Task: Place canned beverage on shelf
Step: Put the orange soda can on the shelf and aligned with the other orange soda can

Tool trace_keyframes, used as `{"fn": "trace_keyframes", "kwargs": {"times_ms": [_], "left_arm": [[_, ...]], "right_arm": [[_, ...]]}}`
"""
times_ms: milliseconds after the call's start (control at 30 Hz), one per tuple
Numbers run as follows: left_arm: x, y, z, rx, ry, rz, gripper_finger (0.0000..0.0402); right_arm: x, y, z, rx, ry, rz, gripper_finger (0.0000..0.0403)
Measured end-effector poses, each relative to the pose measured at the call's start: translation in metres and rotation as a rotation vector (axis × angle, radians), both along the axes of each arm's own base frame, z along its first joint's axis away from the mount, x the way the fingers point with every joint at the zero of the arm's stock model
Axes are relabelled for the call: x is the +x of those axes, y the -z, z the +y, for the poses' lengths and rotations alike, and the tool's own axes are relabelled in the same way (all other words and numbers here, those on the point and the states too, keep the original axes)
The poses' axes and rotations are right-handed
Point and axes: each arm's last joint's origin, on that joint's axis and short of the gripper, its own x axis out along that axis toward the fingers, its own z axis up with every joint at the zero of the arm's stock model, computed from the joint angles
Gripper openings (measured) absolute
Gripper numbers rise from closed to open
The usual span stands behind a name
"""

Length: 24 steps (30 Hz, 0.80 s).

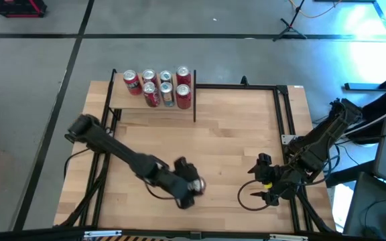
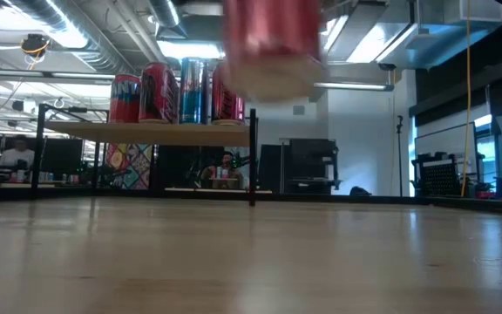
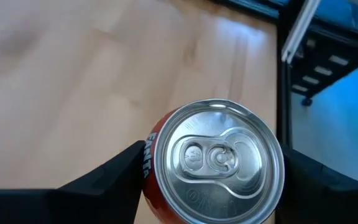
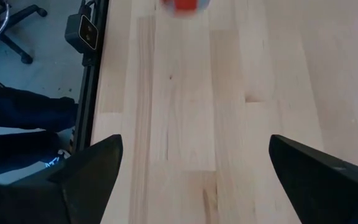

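A red-orange canned beverage [image 3: 219, 163] with a silver top sits between the fingers of my left gripper [image 1: 191, 189], near the table's front middle. In the low view the can [image 2: 273, 44] hangs well above the tabletop. The shelf [image 1: 154, 108], a small light-wood board on thin black uprights, stands at the table's far left. Several red and silver cans [image 1: 159, 86] stand along its far edge. My right gripper [image 1: 268, 191] hovers open at the near right with nothing between its fingers. My left gripper pinches the can's side wall [image 3: 151, 155] between its two fingers, one on each opposite side, just below the top rim. The fingers [image 3: 114, 174] come slanting down from the table's left. The can is lifted clear of the table, its top toward the wrist.
Black frame rails [image 1: 283, 114] run along the table's far and right edges. Bare wood [image 1: 233, 134] lies between the shelf and both grippers. The shelf's near half [image 1: 154, 114] carries cans too. Beyond the table, a person sits at desks [image 2: 16, 157] in the room.
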Motion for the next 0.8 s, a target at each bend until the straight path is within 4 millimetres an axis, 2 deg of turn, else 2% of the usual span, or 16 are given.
{"fn": "trace_keyframes", "kwargs": {"times_ms": [200, 300, 500, 800], "left_arm": [[-0.052, -0.06, 0.033, 0.054, -0.093, -0.004, 0.0263], [-0.08, -0.082, 0.054, 0.08, -0.153, 0.017, 0.0263], [-0.132, -0.107, 0.091, 0.126, -0.242, 0.104, 0.0263], [-0.209, -0.127, 0.141, 0.266, -0.409, 0.203, 0.0263]], "right_arm": [[0.0, 0.0, -0.001, -0.021, 0.015, -0.017, 0.0392], [0.0, 0.0, -0.002, -0.032, 0.023, -0.022, 0.0392], [0.008, 0.0, -0.01, -0.031, 0.092, -0.028, 0.0392], [0.023, 0.0, -0.028, -0.024, 0.201, -0.03, 0.0392]]}}
